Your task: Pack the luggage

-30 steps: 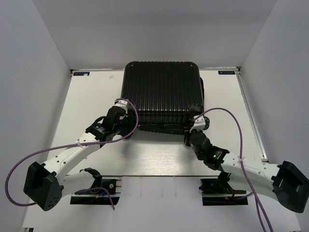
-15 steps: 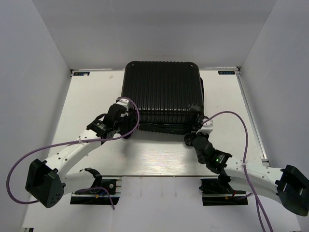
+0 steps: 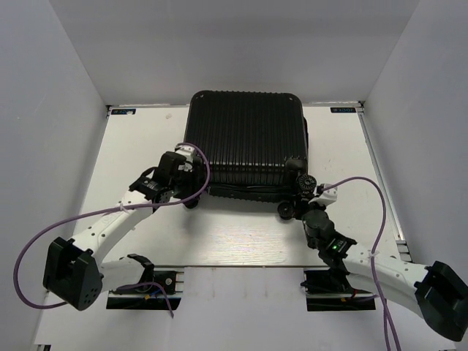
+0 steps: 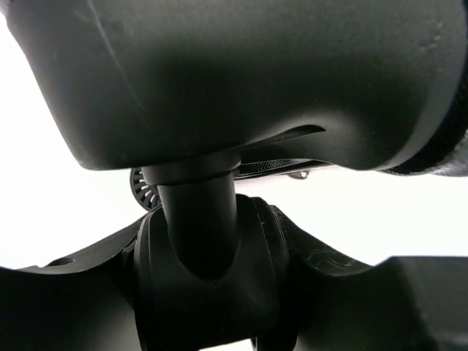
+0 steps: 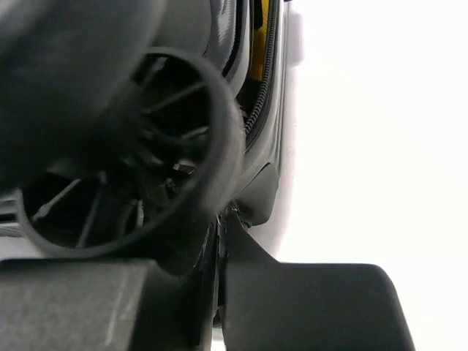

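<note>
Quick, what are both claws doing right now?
Left claw: closed around a luggage wheel.
Right claw: closed, holding nothing I can see.
</note>
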`<state>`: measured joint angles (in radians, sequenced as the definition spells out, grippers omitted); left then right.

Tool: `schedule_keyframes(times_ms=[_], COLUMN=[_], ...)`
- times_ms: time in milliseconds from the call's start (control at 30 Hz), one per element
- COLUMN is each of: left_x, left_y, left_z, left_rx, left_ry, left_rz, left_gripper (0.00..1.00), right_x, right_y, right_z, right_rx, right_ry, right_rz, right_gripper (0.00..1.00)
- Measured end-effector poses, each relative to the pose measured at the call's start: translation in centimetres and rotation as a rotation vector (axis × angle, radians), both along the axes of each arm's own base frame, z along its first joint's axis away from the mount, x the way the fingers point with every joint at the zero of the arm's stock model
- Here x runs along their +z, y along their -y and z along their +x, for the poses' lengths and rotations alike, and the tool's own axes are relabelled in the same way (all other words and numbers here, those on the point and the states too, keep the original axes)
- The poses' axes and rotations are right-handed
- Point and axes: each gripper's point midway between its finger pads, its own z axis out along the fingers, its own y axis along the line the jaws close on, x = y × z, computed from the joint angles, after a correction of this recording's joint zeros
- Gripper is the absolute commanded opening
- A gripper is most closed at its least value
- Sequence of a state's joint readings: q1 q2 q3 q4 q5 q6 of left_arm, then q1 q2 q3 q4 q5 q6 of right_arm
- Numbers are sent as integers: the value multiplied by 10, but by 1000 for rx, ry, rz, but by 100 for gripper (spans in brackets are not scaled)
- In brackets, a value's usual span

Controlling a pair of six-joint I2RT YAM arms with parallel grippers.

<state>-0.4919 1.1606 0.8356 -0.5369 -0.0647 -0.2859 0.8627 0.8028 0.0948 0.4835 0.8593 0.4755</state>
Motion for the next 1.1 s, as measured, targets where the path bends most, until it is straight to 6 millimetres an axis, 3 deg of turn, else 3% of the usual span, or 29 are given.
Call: schedule_keyframes(times_ms=[333,567,867,1100], left_x=[-2,-3,-4,-3], left_y=[-19,-25,-41,-52], left_z=[29,42,84,110], left_rx=[21,-3,-19,-51], left_ry=[-15,-24,-8,34], left_rz=[15,26,42,34], left_gripper=[0,0,0,0], right_x=[6,-1,5,10], right_y=[16,15,12,13], right_z=[20,36,89,158], right_rx=[11,60,79,85], right_ry=[29,18,3,-13], right_rz=[25,22,-19,-17], right_gripper=[0,0,0,0])
